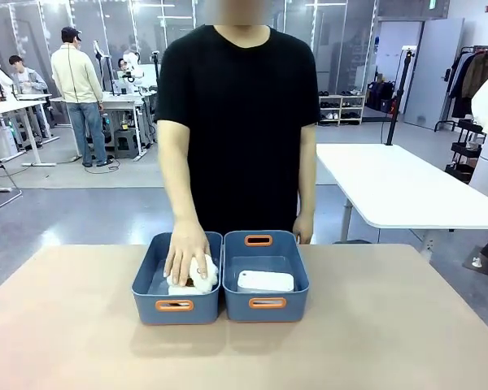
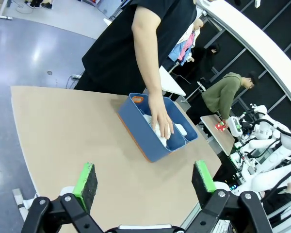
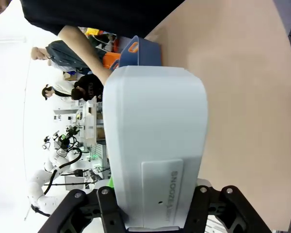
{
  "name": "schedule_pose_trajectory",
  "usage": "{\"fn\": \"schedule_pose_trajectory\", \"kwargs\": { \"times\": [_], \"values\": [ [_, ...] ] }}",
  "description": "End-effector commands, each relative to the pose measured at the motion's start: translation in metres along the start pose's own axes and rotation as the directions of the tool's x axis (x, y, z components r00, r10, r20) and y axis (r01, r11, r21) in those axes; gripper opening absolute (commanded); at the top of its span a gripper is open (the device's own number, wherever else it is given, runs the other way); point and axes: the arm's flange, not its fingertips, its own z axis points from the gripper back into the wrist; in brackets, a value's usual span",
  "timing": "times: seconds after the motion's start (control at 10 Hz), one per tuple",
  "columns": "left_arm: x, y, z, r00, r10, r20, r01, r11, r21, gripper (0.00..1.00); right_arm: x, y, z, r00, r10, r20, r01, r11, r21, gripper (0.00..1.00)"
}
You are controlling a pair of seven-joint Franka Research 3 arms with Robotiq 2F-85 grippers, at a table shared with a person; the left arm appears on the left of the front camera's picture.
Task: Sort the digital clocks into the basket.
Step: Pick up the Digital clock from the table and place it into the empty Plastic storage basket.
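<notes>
Here, two blue-grey baskets are seen side by side at the far middle of the table (image 1: 407, 325), touching each other, in front of a standing person in a black shirt. In the right basket (image 1: 266, 276) one white digital clock (image 1: 265, 281) is lying flat on the bottom. In the left basket (image 1: 177, 279) the person's hand (image 1: 185, 252) is pressed down on a fluffy white plush toy (image 1: 202, 276).

In the right wrist view, a second digital clock (image 3: 155, 145) is held in the right gripper (image 3: 153, 213). The jaws are closed on its lower end, and the white body rises up from them and covers much of that picture. A flat panel with small embossed letters is visible on the face turned to the camera. Behind the clock, a corner of one basket with its orange handle slot can be made out, and the person's arm beside it.

In the left wrist view, the left gripper (image 2: 145, 179) is spread wide, with nothing between its green pads (image 2: 86, 180). It is placed above the table, well apart from the baskets, which are seen farther off with the person's hand inside one of them.
</notes>
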Motion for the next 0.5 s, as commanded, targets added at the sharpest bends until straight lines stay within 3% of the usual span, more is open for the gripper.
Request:
{"fn": "schedule_pose_trajectory", "kwargs": {
  "times": [0.0,0.2,0.4],
  "values": [
    [-0.002,-0.004,0.002,1.000,-0.002,-0.015,0.002,1.000,-0.012,1.00,0.011,0.003,-0.022,0.999,0.028,-0.031,-0.028,0.999,0.015,0.00],
    [-0.002,-0.004,0.002,1.000,-0.002,-0.015,0.002,1.000,-0.012,1.00,0.018,0.021,-0.048,0.995,0.037,-0.089,-0.040,0.999,-0.031,0.00],
    [-0.002,-0.004,0.002,1.000,-0.002,-0.015,0.002,1.000,-0.012,1.00,0.027,0.078,-0.128,0.969,0.096,-0.227,-0.132,0.980,-0.151,0.00]
  ]
}}
